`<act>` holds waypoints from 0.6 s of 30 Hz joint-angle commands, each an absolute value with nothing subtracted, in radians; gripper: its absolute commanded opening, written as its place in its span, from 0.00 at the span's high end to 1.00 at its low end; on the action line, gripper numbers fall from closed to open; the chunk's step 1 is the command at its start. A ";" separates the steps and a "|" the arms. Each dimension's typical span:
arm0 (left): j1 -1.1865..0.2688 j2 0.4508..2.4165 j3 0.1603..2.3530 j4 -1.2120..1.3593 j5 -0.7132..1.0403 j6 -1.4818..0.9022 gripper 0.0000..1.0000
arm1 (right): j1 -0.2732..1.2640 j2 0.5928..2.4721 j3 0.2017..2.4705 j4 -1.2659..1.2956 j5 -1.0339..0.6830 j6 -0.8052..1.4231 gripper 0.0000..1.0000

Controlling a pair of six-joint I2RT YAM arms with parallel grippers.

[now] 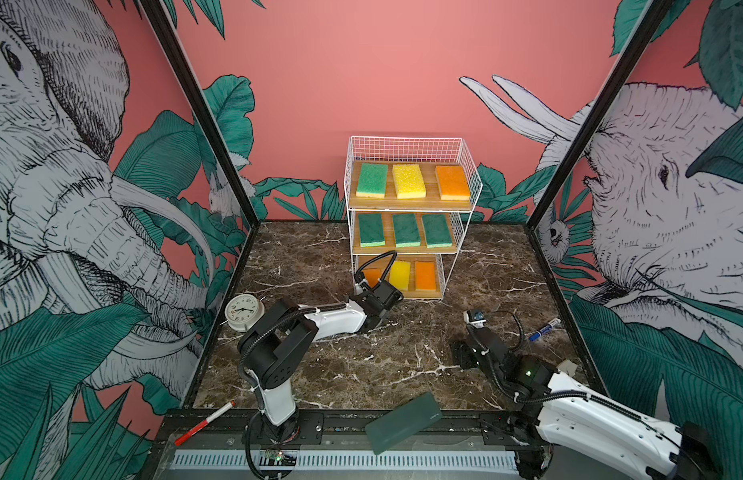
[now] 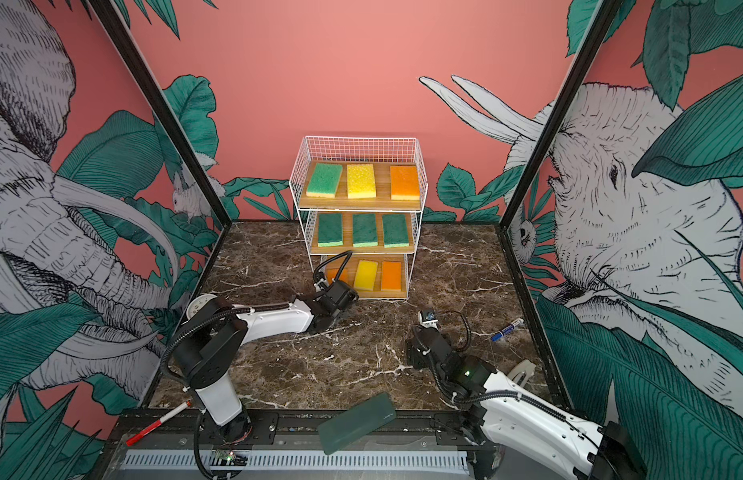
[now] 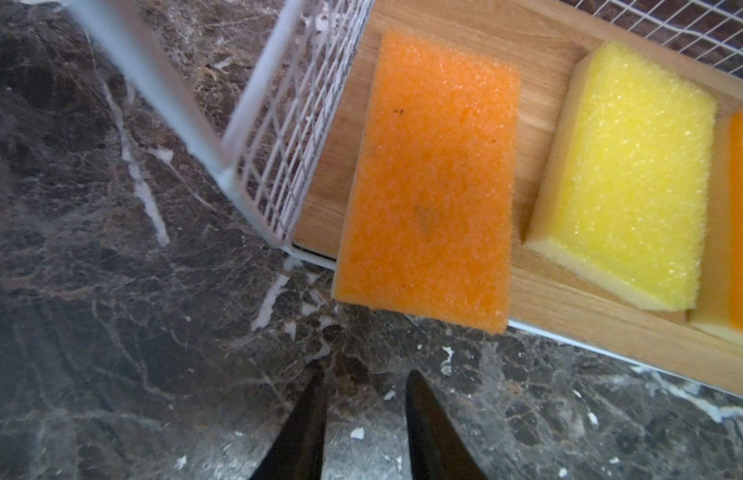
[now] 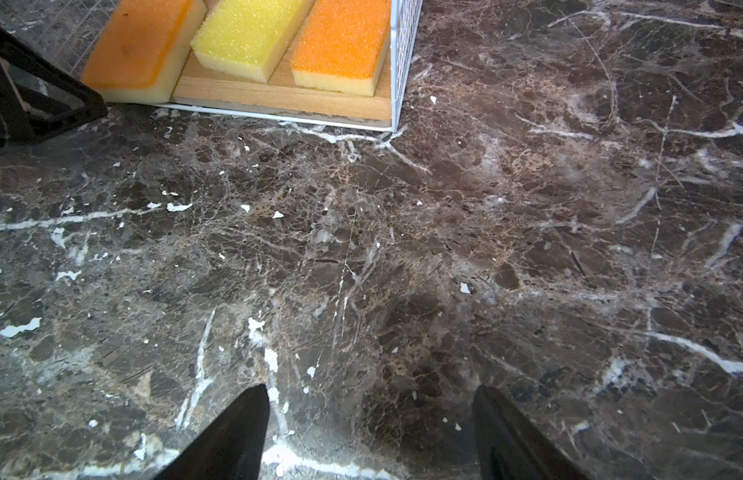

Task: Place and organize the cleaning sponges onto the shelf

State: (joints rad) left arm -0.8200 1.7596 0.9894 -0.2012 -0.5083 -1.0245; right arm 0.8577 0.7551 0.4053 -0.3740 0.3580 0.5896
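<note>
**Nearly done: one edge left to square up**

Nearest the camera, at the bottom centre of both top views, a dark green slab [image 1: 403, 422] lies across the front rail. It has a small pale logo near one corner, too small for me to read. A red and white pen [image 1: 203, 422] lies at the lower left.

Further in, at centre right, my right gripper [image 4: 370, 390] hangs low over the bare table [image 4: 527, 249], jaws wide apart and holding nothing. The blue marker [image 1: 544, 329] beyond it has a label I cannot make out. The clock [image 1: 244, 311] at centre left shows numerals but no brand I can read.

My left gripper [image 3: 365, 374] sits just in front of the lowest board of the shelf [image 1: 405, 143], its tips a narrow gap apart with nothing between them.

All nine sponges [image 1: 408, 180] are on the shelf, three to a board:
- **Bottom:** orange, yellow, orange.
- **Middle:** three green.
- **Top:** green, yellow, orange.

The orange sponge [image 3: 428, 187] at the left of the bottom row juts out past the board's front edge.

I judge the placing finished and the tidying in hand. My next move calls for nudging that sponge straight back until it lines up with its neighbours. The push should be gentle, since foam gives and could skew against the wire side.
</note>
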 commanded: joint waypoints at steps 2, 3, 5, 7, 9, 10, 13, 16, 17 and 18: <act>-0.802 1.758 0.981 -0.190 -0.535 -1.036 0.67 | 0.862 0.748 0.431 -0.361 0.361 0.579 0.20; -0.797 1.759 0.982 -0.187 -0.533 -1.036 0.68 | 0.862 0.753 0.432 -0.363 0.360 0.578 0.20; -0.790 1.764 0.986 -0.184 -0.532 -1.034 0.70 | 0.862 0.765 0.437 -0.362 0.360 0.579 0.20; -0.786 1.764 0.981 -0.169 -0.532 -1.035 0.70 | 0.862 0.778 0.443 -0.359 0.363 0.580 0.21; -0.782 1.766 0.976 -0.156 -0.530 -1.039 0.70 | 0.862 0.787 0.451 -0.357 0.364 0.578 0.21; -0.781 1.771 0.973 -0.145 -0.528 -1.040 0.71 | 0.862 0.790 0.454 -0.356 0.365 0.577 0.21; -0.779 1.782 0.967 -0.119 -0.528 -1.043 0.74 | 0.861 0.801 0.460 -0.352 0.366 0.574 0.21; -0.778 1.793 0.969 -0.110 -0.533 -1.042 0.75 | 0.862 0.814 0.463 -0.350 0.365 0.573 0.21; -0.776 1.795 0.968 -0.109 -0.534 -1.043 0.76 | 0.862 0.818 0.464 -0.348 0.364 0.572 0.21; -0.777 1.796 0.965 -0.105 -0.538 -1.045 0.76 | 0.862 0.823 0.466 -0.348 0.365 0.571 0.21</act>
